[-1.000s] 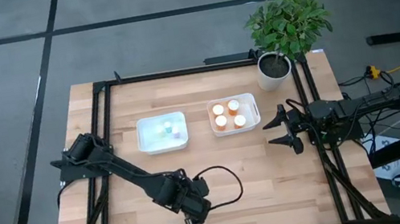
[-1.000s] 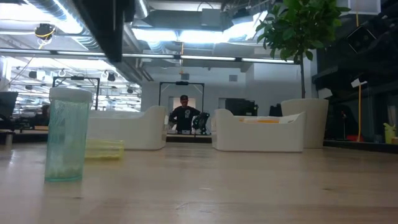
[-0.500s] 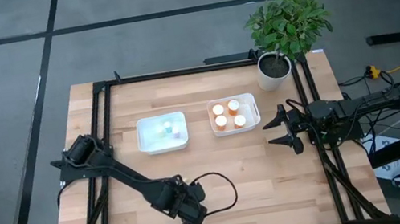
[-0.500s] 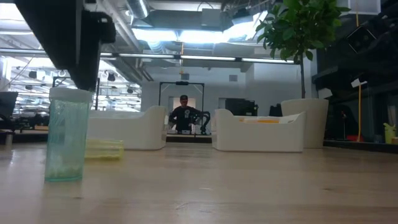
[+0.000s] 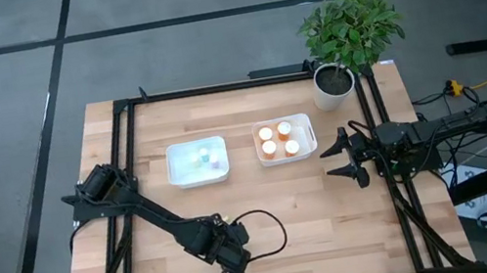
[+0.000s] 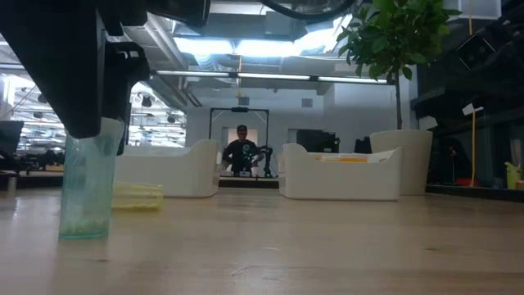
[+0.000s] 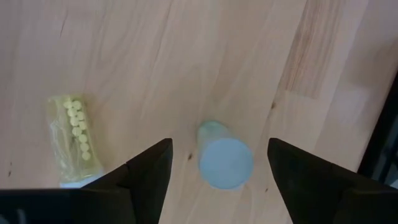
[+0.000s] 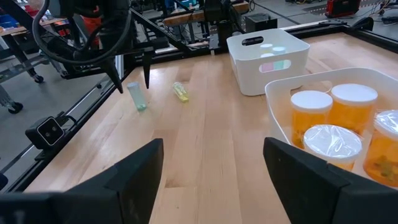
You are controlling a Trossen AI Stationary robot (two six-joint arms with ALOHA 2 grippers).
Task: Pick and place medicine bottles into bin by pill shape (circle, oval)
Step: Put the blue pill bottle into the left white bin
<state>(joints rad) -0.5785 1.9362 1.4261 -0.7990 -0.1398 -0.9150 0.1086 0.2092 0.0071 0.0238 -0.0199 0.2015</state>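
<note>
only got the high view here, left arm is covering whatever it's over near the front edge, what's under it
Observer: A pale teal bottle, upright with its white cap up, sits between the open jaws of the left gripper. In the left wrist view neither jaw touches it.
Operator: anything else near it
Observer: A yellow bottle lies on its side beside it, apart from it, with round pills showing through.
Operator: how low is the gripper
Observer: In the low view its fingers reach down past the teal bottle's cap, well short of the table.
</note>
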